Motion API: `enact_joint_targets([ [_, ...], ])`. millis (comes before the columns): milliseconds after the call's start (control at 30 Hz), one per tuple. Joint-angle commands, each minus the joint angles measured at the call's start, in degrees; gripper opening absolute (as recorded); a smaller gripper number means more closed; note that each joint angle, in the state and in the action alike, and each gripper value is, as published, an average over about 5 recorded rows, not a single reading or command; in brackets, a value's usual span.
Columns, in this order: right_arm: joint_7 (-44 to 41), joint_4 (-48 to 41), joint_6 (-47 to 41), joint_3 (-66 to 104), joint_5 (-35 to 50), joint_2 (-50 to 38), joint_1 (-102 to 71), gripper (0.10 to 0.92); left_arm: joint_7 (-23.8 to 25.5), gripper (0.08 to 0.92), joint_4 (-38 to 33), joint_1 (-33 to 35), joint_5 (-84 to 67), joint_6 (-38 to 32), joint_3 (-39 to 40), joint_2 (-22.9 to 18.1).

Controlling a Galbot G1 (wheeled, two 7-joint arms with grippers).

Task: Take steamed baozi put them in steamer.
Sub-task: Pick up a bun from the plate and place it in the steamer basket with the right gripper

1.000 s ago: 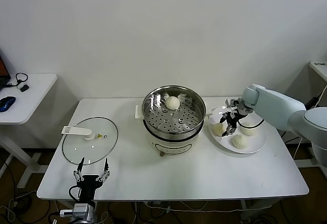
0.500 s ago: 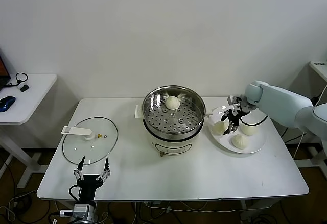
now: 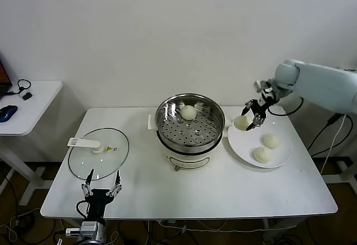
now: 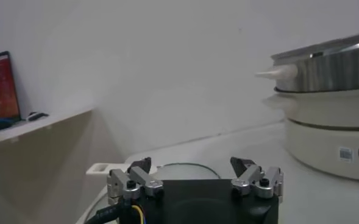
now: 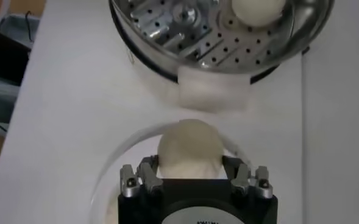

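- Head view puts the left gripper point(image 3: 101, 188) nearest, parked low at the table's front edge, fingers spread apart and empty; the left wrist view shows the same gripper point(image 4: 195, 174) with a clear gap between its two fingertips.
- Just beyond it on the white table point(image 3: 223, 195) lies the round glass lid point(image 3: 98, 153), flat, with its white handle point(image 3: 83, 143) pointing toward the robot's left.
- At the table's middle stands the steamer point(image 3: 189, 121), a shiny perforated basket on a white cooker base point(image 3: 187, 157); one steamed baozi point(image 3: 188, 111) sits on its floor toward the far side, also seen from the right wrist point(image 5: 254, 8).
- To the robot's right of the steamer lies the white plate point(image 3: 279, 157), with two baozi on it: one nearer the front point(image 3: 261, 154) and one just behind it point(image 3: 270, 140), close together but apart.
- Above the plate's inner edge, between plate and steamer rim, the right gripper point(image 3: 251, 118) is clamped on a fourth baozi point(image 3: 241, 123), lifted clear of the plate; the right wrist view shows this bun point(image 5: 190, 148) pinched between the fingers point(image 5: 146, 171), with the steamer's handle and basket beyond it.
- Off to the far left, a side table point(image 3: 33, 108) carries a mouse point(image 3: 8, 113).
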Motion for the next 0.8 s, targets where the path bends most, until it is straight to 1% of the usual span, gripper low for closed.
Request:
enact_joint_targets([
  [33,-5.6,9.3,1.7,-13.9,7.8,-0.3,23.4,0.699,0.1,0.823,-0.1,-0.2,0.1,0.2,0.4,-2.3],
  [133,-6.4,9.5,1.7,-13.9,9.4,0.7,25.6,0.703,0.2,0.823,-0.1,-0.3,0.3,0.3,0.7,-2.4],
  [300,-5.0,10.3,-0.5,-9.4,11.4,2.4,24.6,0.704,0.2,0.823,-0.6,-0.1,0.3,0.3,0.8,-2.2],
  [500,-2.3,9.2,-4.0,-3.2,12.6,5.8,19.6,0.700,0.2,0.823,-1.2,0.3,0.0,0.2,0.5,-2.0],
  [800,1.9,8.4,-8.8,3.1,12.0,11.3,10.2,0.697,0.2,0.823,-1.8,0.7,-0.1,0.2,0.3,-2.2],
])
